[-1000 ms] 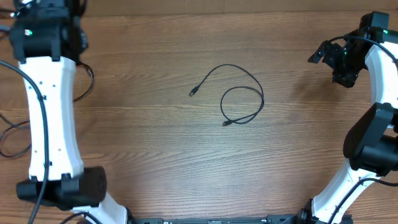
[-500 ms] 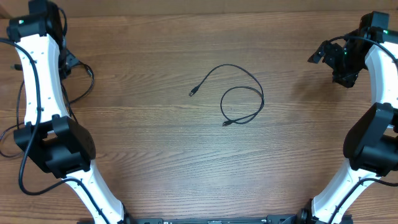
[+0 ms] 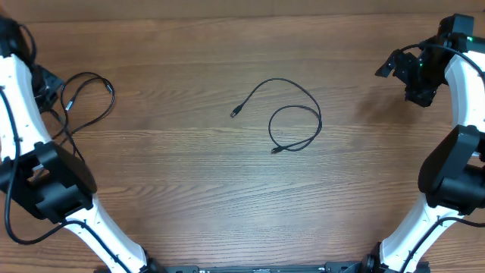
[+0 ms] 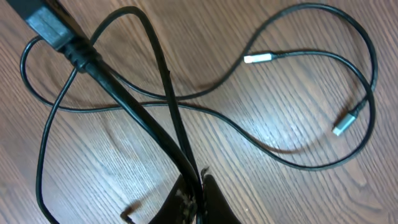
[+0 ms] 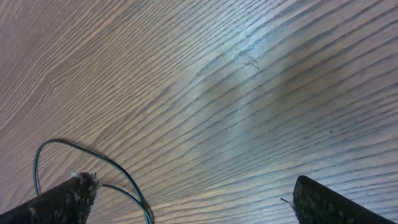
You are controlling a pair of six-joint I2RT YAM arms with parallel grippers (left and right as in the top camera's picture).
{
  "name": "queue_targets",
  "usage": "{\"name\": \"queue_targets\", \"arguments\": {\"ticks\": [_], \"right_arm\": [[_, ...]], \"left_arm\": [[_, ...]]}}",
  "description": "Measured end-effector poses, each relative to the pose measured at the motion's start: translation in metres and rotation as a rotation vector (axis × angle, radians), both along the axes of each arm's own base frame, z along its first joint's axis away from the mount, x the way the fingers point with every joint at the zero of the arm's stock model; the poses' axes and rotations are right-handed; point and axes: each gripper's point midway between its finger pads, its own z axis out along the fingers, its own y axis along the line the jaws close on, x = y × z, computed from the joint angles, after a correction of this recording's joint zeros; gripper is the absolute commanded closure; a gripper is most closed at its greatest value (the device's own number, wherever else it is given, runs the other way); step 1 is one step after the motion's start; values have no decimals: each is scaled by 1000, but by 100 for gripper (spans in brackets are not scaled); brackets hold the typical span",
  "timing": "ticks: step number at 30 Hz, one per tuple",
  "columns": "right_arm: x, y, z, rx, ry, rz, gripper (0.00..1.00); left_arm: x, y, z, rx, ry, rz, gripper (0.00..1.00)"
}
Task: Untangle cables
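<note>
Two cables lie well apart: one thin black cord [image 3: 320, 121] curls in a loose loop at the middle of the overhead frame, both ends free, while a thin black cable with silver-tipped plugs [image 4: 258, 59] sprawls at the upper left. The left gripper [image 4: 198, 190] is clenched on another black cable, I'd guess to hold it clear of the first. At the upper right the right gripper [image 5: 193, 199] hangs spread wide and empty above the brown wood-grain table [image 3: 189, 197], out of the way

One cable [image 3: 320, 120] central, other cables [image 3: 91, 74] left
</note>
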Motion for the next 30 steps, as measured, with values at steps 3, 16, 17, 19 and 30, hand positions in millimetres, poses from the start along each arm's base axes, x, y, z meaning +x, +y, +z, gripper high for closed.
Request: {"name": "queue_targets", "arguments": {"ticks": [3,16,17,19,30], "right_arm": [[0,0,0,0,0,0,0],[0,0,0,0,0,0,0],[0,0,0,0,0,0,0],[0,0,0,0,0,0,0],[0,0,0,0,0,0,0]], "left_arm": [[-4,8,0,-10,-9,22,96],[0,8,0,-27,-34,22,90],[0,8,-1,-29,-35,22,90],[0,8,0,-30,-36,22,89],[0,8,-1,-30,-36,22,83]]}}
